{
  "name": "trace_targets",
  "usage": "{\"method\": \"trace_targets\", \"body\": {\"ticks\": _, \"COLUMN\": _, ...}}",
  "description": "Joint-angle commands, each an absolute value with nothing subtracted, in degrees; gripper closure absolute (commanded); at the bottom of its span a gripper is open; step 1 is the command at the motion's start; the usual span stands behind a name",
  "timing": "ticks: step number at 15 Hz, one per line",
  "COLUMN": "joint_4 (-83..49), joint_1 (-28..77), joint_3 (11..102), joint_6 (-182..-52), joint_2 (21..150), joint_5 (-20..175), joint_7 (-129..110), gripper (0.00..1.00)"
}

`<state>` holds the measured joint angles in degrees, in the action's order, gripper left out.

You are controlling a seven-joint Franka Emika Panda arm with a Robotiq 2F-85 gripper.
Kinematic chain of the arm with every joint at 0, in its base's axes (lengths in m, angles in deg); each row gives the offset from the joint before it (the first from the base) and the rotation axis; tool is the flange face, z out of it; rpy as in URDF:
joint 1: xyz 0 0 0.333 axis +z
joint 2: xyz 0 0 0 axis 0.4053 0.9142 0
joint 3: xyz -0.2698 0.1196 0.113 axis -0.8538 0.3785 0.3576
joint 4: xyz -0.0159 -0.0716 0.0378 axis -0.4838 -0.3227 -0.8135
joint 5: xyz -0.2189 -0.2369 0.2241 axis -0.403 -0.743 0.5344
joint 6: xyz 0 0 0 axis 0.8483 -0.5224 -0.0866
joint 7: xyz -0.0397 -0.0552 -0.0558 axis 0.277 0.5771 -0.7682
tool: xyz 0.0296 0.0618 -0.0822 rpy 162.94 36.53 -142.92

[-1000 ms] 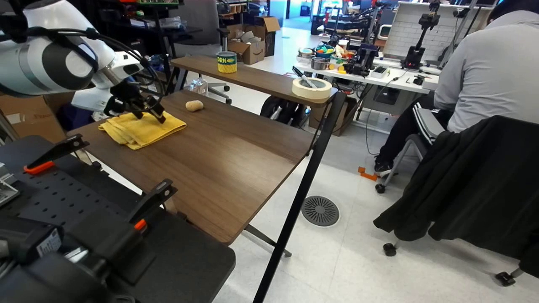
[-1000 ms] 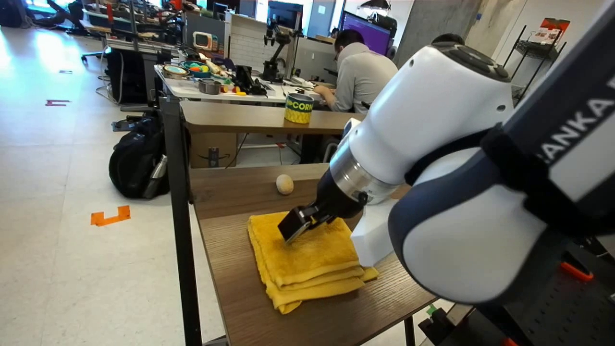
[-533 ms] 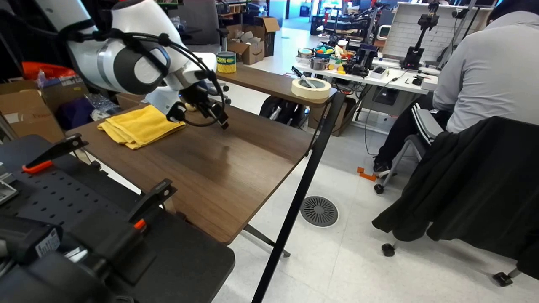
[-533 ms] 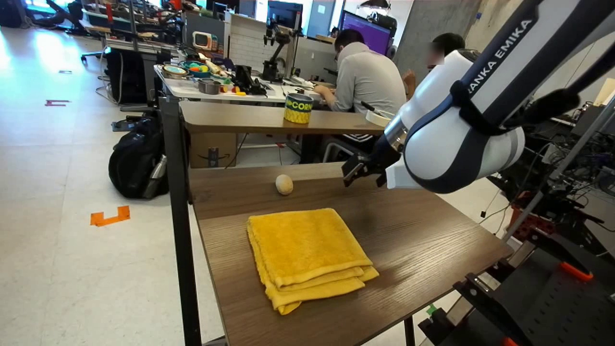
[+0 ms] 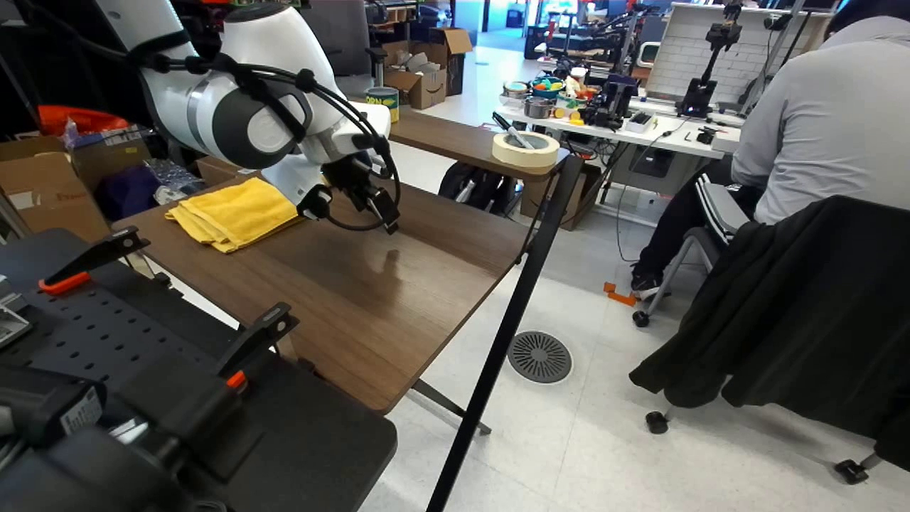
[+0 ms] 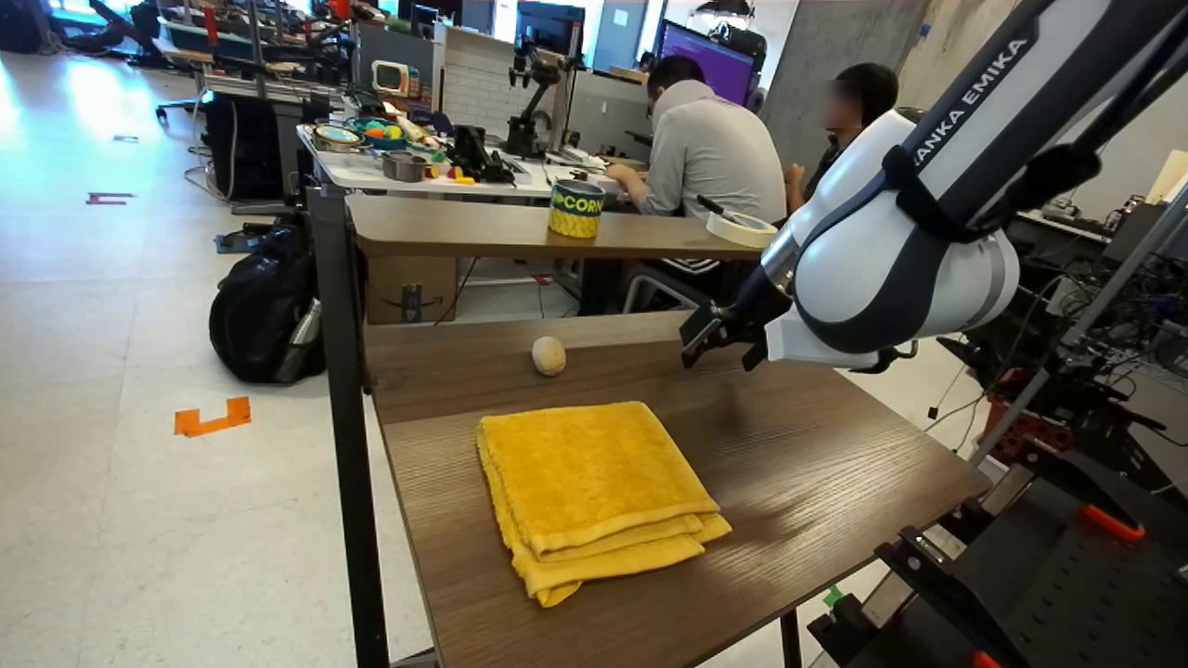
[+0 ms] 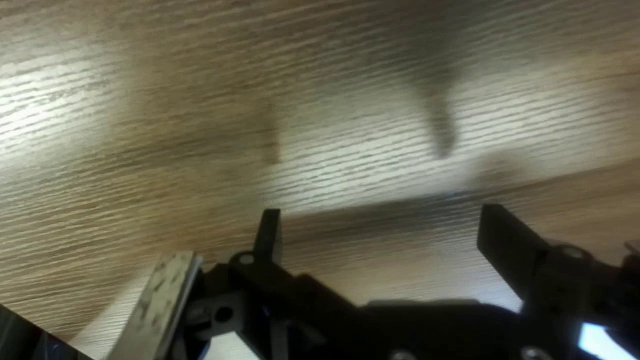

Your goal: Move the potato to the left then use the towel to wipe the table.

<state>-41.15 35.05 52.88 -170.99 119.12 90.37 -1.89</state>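
Observation:
The potato (image 6: 548,356) is small and pale tan. It lies on the brown wooden table (image 6: 817,473) near the raised shelf; in an exterior view the arm hides it. The folded yellow towel (image 6: 594,478) lies flat on the table and also shows in an exterior view (image 5: 234,213). My gripper (image 6: 720,357) is above the table, off to one side of the towel and apart from the potato. In the wrist view the gripper (image 7: 380,215) has its fingers wide apart, with only wood grain between them. Neither towel nor potato shows in the wrist view.
A raised shelf (image 6: 464,223) runs along one side of the table. It bears a corn can (image 6: 575,211) and a tape roll (image 6: 740,230) with a marker. A black frame leg (image 5: 498,355) stands at the table's end. Black clamps (image 5: 259,338) sit on the dark bench beside the table.
My gripper has moved from over the towel, sideways past it, to over the bare table, with a small further shift in the last half second. Towel and potato stay put.

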Motion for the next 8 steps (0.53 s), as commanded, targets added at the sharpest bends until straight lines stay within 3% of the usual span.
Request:
{"method": "trace_targets", "body": {"ticks": 1, "joint_4": -41.12, "joint_1": 34.84, "joint_3": 53.14, "joint_6": -171.0, "joint_2": 119.12, "joint_5": 90.89, "joint_7": -2.55, "gripper": 0.0}}
{"method": "trace_targets", "body": {"ticks": 8, "joint_4": -46.59, "joint_1": 33.98, "joint_3": 54.54, "joint_6": -176.07, "joint_2": 114.85, "joint_5": 90.5, "joint_7": -3.36, "gripper": 0.0}}
